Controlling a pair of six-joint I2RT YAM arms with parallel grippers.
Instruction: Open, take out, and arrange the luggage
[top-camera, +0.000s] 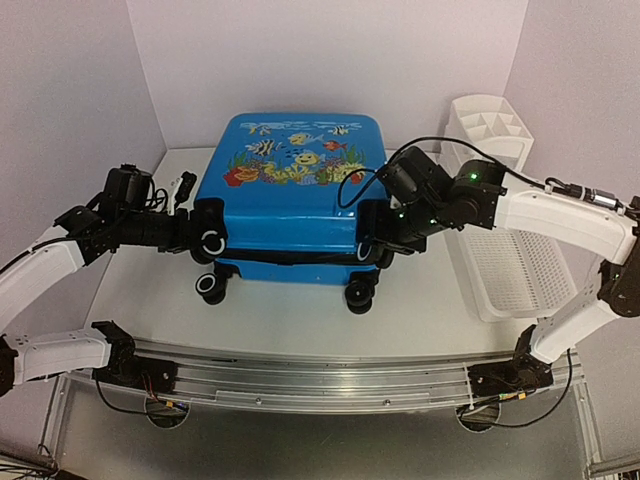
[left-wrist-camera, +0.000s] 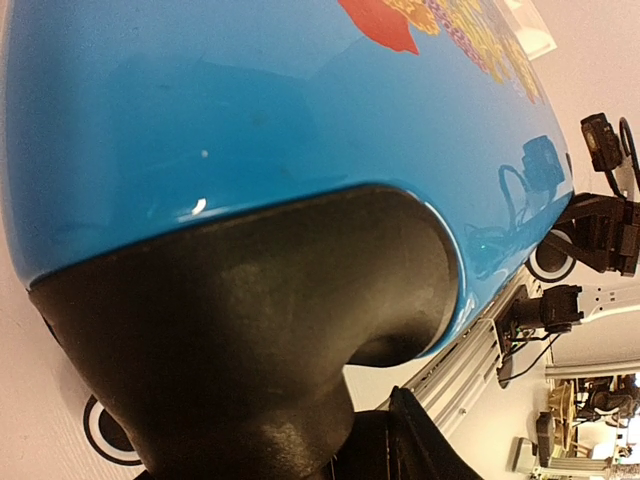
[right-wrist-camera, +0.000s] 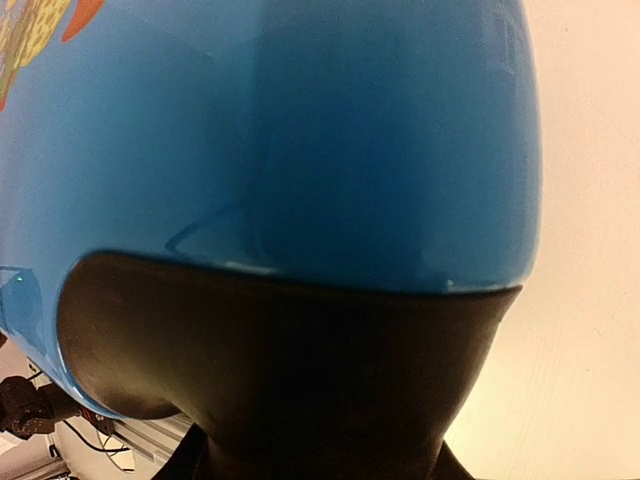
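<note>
Centrally, the closed blue suitcase (top-camera: 285, 205) lies flat on the white table (top-camera: 150, 295), fish-print lid (top-camera: 295, 150) upward, wheels (top-camera: 211, 286) toward the arm bases. The left gripper (top-camera: 205, 241) sits at the near-left black corner housing (left-wrist-camera: 250, 330), the right gripper (top-camera: 372, 244) at the near-right housing (right-wrist-camera: 290, 370). Whether either claw is apart or clamped cannot be told. A white slatted basket (top-camera: 515, 272) stands just right of the suitcase.
</note>
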